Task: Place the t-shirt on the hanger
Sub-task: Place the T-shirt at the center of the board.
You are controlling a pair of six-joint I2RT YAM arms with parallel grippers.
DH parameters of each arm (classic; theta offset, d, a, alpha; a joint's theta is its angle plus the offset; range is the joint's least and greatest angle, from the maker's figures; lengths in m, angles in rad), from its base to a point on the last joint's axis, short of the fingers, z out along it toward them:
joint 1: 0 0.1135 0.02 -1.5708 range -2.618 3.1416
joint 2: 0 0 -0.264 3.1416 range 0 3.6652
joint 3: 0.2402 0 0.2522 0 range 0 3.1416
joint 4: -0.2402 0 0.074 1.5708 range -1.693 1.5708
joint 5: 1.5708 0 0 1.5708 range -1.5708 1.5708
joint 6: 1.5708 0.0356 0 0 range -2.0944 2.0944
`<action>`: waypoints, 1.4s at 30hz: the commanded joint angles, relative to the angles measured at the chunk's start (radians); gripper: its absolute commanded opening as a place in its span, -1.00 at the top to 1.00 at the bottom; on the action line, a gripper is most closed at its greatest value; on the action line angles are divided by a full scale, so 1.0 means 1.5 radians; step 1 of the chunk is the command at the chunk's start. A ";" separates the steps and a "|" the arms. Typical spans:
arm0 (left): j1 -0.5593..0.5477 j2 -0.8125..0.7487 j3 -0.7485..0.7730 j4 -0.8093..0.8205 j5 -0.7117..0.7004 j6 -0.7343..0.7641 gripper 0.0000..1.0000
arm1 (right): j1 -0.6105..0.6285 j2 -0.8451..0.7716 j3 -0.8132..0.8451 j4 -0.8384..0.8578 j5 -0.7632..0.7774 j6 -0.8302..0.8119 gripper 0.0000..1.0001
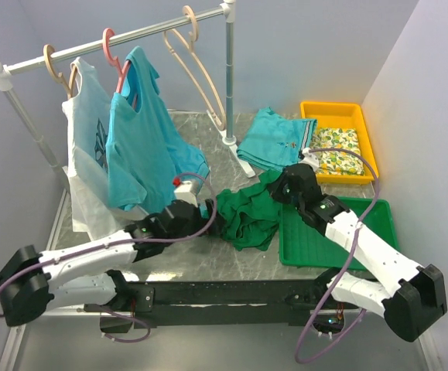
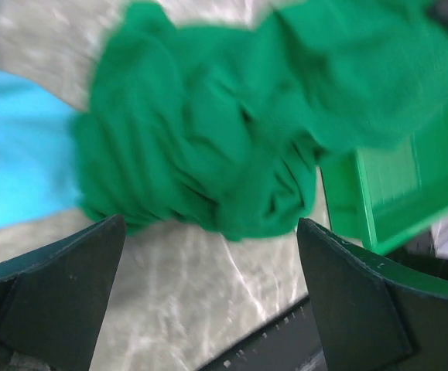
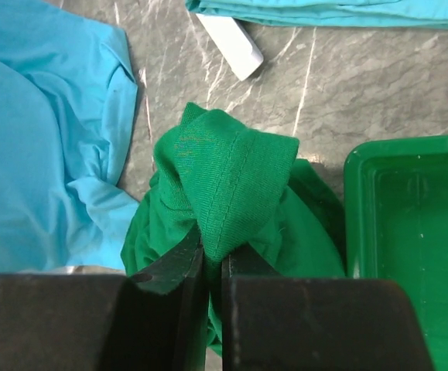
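Turquoise shirt (image 1: 142, 147) on pink hanger (image 1: 108, 40), white printed shirt (image 1: 80, 154) beside it, green tray (image 1: 305, 243), yellow tray (image 1: 328, 108), folded teal garment (image 1: 274, 139).

The top view looks down from high behind both arm bases, taking in the whole counter (image 1: 193, 263) up to the clothes rail (image 1: 115, 40). The left wrist view sits low and close, facing the crumpled t-shirt (image 2: 208, 124) past the left tool (image 2: 208, 239). The right wrist view looks steeply down over the right tool (image 3: 212, 259), very near the same cloth. All three share the t-shirt and the green tray (image 3: 409, 209).
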 commanded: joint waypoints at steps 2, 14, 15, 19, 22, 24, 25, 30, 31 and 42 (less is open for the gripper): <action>-0.071 0.111 0.046 0.013 -0.050 -0.037 -0.87 | -0.016 0.000 0.001 0.047 -0.027 -0.002 0.79; -0.120 0.259 0.131 0.063 -0.066 -0.041 -0.27 | -0.023 -0.026 -0.037 0.050 -0.020 -0.005 0.73; -0.125 0.263 0.131 0.063 -0.063 -0.047 -0.21 | -0.022 -0.027 -0.039 0.051 -0.019 -0.004 0.72; -0.144 0.278 0.144 0.050 -0.072 -0.059 -0.09 | -0.022 -0.025 -0.045 0.055 -0.022 -0.003 0.71; -0.160 0.280 0.149 0.020 -0.097 -0.077 -0.09 | -0.023 -0.029 -0.048 0.056 -0.022 -0.004 0.71; -0.164 0.280 0.146 0.020 -0.098 -0.089 -0.03 | -0.022 -0.030 -0.052 0.059 -0.023 -0.004 0.71; -0.166 0.283 0.146 0.020 -0.102 -0.094 -0.01 | -0.022 -0.031 -0.053 0.060 -0.024 -0.004 0.71; -0.171 0.305 0.159 -0.005 -0.130 -0.100 0.18 | -0.022 -0.032 -0.056 0.061 -0.030 -0.004 0.65; -0.171 0.305 0.158 -0.001 -0.138 -0.098 0.30 | -0.022 -0.036 -0.056 0.061 -0.030 -0.005 0.63; -0.154 0.186 0.148 -0.095 -0.263 -0.034 0.98 | -0.021 -0.098 -0.057 0.017 -0.003 -0.049 -0.25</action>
